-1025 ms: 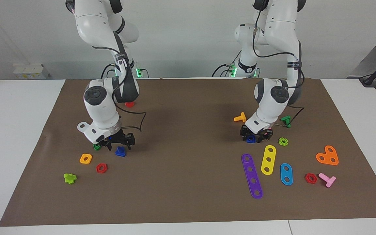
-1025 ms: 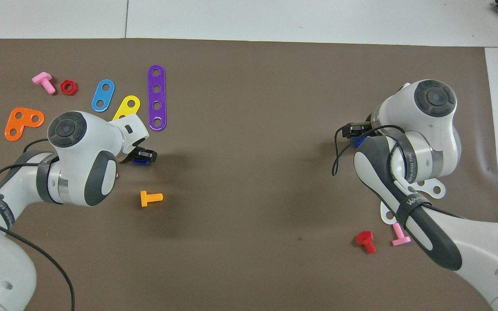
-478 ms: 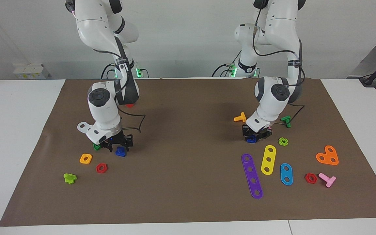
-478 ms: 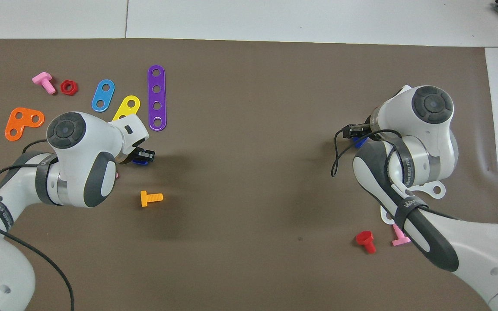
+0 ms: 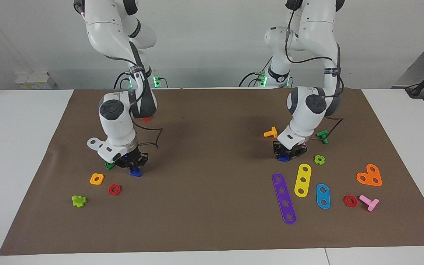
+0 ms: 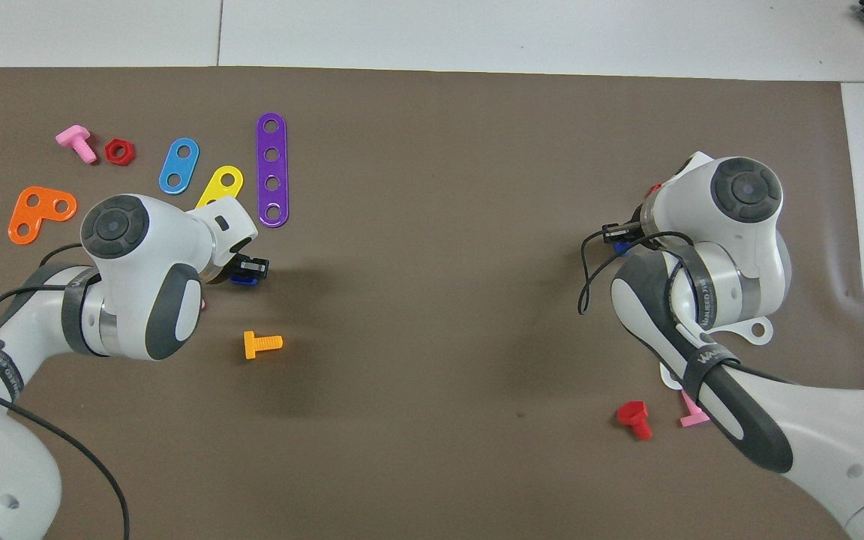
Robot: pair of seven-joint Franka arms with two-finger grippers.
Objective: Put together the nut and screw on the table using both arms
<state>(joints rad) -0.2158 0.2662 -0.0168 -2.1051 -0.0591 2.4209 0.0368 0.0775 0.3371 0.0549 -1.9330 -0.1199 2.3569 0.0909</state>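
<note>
The dark-blue nut (image 5: 282, 157) lies on the brown mat (image 5: 212, 206) toward the left arm's end of the table, by the purple strip. My left gripper (image 5: 288, 151) is down at the mat with its fingers shut on the nut; both also show in the overhead view, the gripper (image 6: 250, 268) and the nut (image 6: 243, 280). The dark-blue screw (image 5: 135, 172) sits on the mat toward the right arm's end. My right gripper (image 5: 134, 165) is down over it with its fingers shut on it. In the overhead view only a blue edge of the screw (image 6: 622, 247) shows under the right gripper (image 6: 616, 234).
Near the nut lie an orange T-shaped bolt (image 5: 270, 133), a green bolt (image 5: 322, 136), a light-green nut (image 5: 319, 159) and purple (image 5: 284, 198), yellow (image 5: 302, 180) and blue (image 5: 322, 196) strips. By the screw lie a green triangular nut (image 5: 109, 165), an orange square nut (image 5: 96, 179) and a red hex nut (image 5: 114, 189).
The right gripper's fingers have closed from wide apart onto the screw, and its wrist has straightened up. The left gripper's fingers have narrowed onto the nut.
</note>
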